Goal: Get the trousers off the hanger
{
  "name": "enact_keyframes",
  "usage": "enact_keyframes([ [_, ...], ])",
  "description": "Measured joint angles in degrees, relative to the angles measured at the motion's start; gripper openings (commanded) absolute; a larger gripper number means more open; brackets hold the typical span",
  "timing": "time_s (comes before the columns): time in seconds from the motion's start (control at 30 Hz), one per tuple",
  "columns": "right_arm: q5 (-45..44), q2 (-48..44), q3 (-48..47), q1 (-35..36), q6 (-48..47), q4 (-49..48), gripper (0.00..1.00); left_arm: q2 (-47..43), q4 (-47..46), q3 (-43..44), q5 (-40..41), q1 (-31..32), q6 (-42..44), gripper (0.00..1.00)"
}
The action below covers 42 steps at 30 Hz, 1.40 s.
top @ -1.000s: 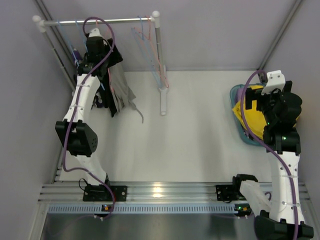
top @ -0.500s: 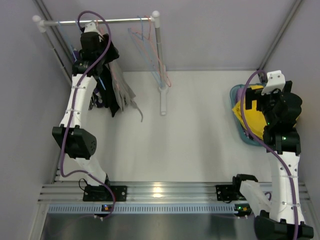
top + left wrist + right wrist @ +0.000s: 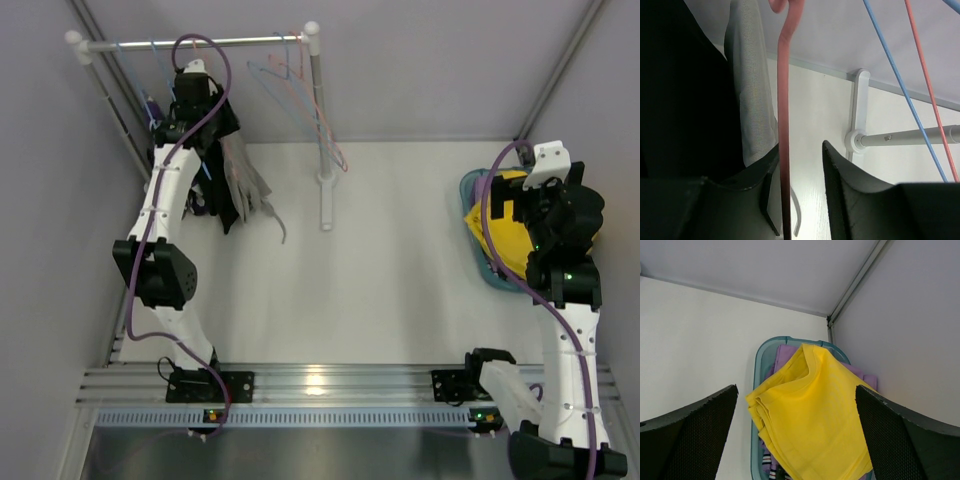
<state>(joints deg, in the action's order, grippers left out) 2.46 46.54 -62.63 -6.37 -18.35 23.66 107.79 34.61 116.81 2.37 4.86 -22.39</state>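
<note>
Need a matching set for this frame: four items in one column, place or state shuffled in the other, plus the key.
Things:
1. yellow trousers
2. pink hanger
3. grey-beige trousers
4. right gripper

Place or state:
A. open, pointed at the teal basket
B. on top of the pile in the basket
C. hanging next to the black trousers
D. between the fingers of the left gripper

Pairs: 1-B, 2-D, 3-C, 4-A
</note>
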Motion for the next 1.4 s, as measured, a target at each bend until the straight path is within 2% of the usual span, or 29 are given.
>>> enact_keyframes([
  [0.1, 0.0, 0.0, 0.0, 0.0, 0.02, -0.02, 1.0, 0.15, 0.09, 0.09, 0.02, 0.0, 0.02, 0.27],
  [0.13, 0.02, 0.0, 0.0, 0.0, 0.02, -0.02, 1.0, 0.15, 0.11, 0.11, 0.02, 0.0, 0.02, 0.16],
  [0.23, 0.02, 0.0, 0.0, 0.0, 0.02, 0.0, 0.99, 0.15, 0.22, 0.24, -0.04, 0.0, 0.17, 0.0],
  [0.57, 0.98, -0.33, 0.0, 0.0, 0.57, 0.02, 1.0, -1.6, 1.05, 0.42, -5.14, -0.02, 0.02, 0.0],
  [0.9, 2.25, -0.63, -0.02, 0.0, 1.95, 0.07, 0.99, -14.49, 2.97, 0.59, -11.06, 0.0, -3.06, 0.0],
  [1.23, 3.67, -1.77, -0.04, 0.0, 2.43, 1.01, 1.0, -33.97, 4.26, -19.65, -20.87, 0.0, -4.74, 0.0],
  [1.4, 5.33, -3.58, -0.04, 0.0, 3.08, 1.42, 0.99, -42.36, 8.04, -27.54, -27.1, 0.0, -5.88, 0.0],
])
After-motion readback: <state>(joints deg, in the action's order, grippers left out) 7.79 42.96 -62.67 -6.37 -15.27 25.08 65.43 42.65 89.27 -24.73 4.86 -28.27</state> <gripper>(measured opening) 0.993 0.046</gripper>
